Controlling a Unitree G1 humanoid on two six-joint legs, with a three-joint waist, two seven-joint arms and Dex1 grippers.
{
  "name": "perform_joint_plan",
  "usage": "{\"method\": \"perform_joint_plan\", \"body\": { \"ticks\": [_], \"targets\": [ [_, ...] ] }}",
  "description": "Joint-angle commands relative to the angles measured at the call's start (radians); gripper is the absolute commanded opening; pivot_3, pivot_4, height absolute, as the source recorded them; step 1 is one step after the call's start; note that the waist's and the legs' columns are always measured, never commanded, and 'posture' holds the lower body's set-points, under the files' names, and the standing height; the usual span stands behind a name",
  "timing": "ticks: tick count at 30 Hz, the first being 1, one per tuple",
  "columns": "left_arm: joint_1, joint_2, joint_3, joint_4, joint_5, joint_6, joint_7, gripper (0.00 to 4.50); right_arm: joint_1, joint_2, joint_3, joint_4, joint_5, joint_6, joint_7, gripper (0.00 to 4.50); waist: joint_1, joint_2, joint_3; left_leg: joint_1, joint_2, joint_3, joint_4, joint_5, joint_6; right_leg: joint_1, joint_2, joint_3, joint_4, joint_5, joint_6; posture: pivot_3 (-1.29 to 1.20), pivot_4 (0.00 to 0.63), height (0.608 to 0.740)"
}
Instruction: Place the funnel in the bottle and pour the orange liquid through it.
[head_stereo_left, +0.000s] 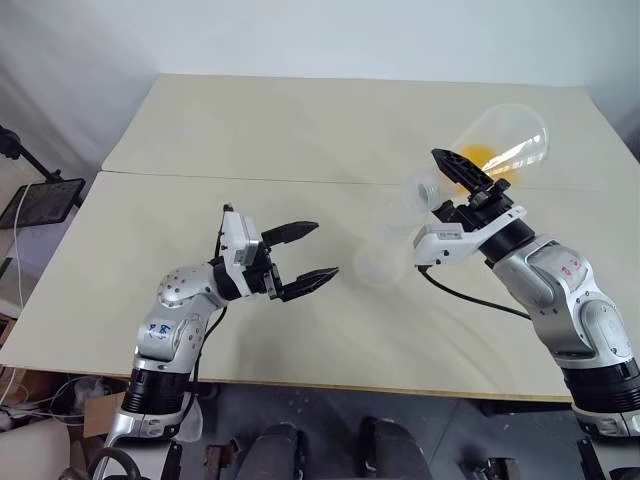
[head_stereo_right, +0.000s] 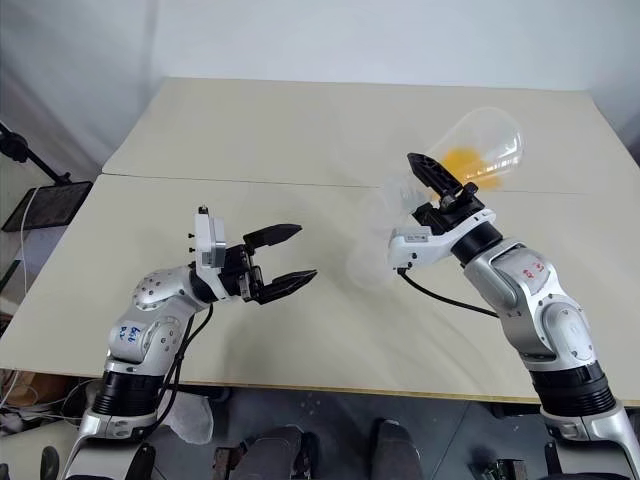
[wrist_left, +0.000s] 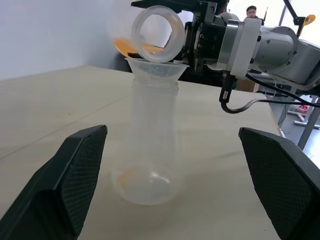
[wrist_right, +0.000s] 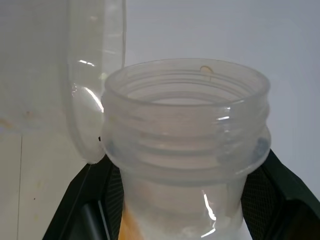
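Wide pale counter (head_stereo_left: 300, 130), two boards butted along a seam running left to right, carrying the bottle near its right half.

On the right, right gripper (head_stereo_left: 462, 172) raised over the counter and angled up and leftward, jaws clamped on the neck of a large clear flask (head_stereo_left: 505, 140). Flask tipped well over, mouth low and leftward, wide base high and away toward the far right edge of the counter. Threaded neck of that flask seen close up between the two black fingers (wrist_right: 280, 190) in the right wrist view.

On the left, left gripper (head_stereo_left: 300, 255) held above the counter's near half, pointing right toward the bottle, jaws spread wide with nothing between them, well apart from the bottle.

Frosted bottle (wrist_left: 150, 145) upright on the counter, between the two grippers and just below the flask's mouth, touched by neither gripper.

Orange liquid (head_stereo_left: 478, 160) pooled along the lower side of the tilted flask, reaching toward its neck; a thin orange trace at the bottom of the bottle as well.

Small clear funnel (wrist_left: 156, 71) seated in the bottle's neck, cone up, with the flask's round mouth right above its rim; touching or not, cannot tell.
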Motion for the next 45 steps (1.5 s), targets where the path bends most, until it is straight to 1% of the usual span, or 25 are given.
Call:
{"method": "perform_joint_plan", "body": {
  "ticks": [1,5,19,24,45],
  "targets": [
    [0.007,0.001,0.013,-0.038,-0.016,-0.022,0.005,4.50,-0.032,-0.016,-0.022,-0.027,-0.008,-0.012,-0.028,2.56,0.000,0.000,0.000,0.000,0.000,0.000,0.000,0.000,0.000,0.000,0.000,0.000,0.000,0.000,0.000,0.00,0.150,0.740],
    [0.007,0.001,0.013,-0.039,-0.016,-0.022,0.006,4.50,-0.040,-0.024,-0.020,-0.024,-0.047,-0.021,-0.049,2.56,0.000,0.000,0.000,0.000,0.000,0.000,0.000,0.000,0.000,0.000,0.000,0.000,0.000,0.000,0.000,0.00,0.150,0.740],
    [0.007,-0.008,0.002,-0.035,-0.016,-0.023,0.005,4.50,-0.042,-0.044,-0.027,-0.016,-0.064,-0.036,-0.068,2.56,0.000,0.000,0.000,0.000,0.000,0.000,0.000,0.000,0.000,0.000,0.000,0.000,0.000,0.000,0.000,0.00,0.150,0.740],
    [0.004,-0.011,0.001,-0.030,-0.015,-0.025,0.003,4.50,-0.042,-0.052,-0.027,-0.016,-0.092,-0.038,-0.085,2.56,0.000,0.000,0.000,0.000,0.000,0.000,0.000,0.000,0.000,0.000,0.000,0.000,0.000,0.000,0.000,0.00,0.150,0.740],
    [0.011,-0.016,0.000,-0.034,-0.011,-0.029,0.003,4.50,-0.033,-0.068,-0.031,-0.013,-0.103,-0.058,-0.114,2.56,0.000,0.000,0.000,0.000,0.000,0.000,0.000,0.000,0.000,0.000,0.000,0.000,0.000,0.000,0.000,0.00,0.150,0.740]
  ]
}}
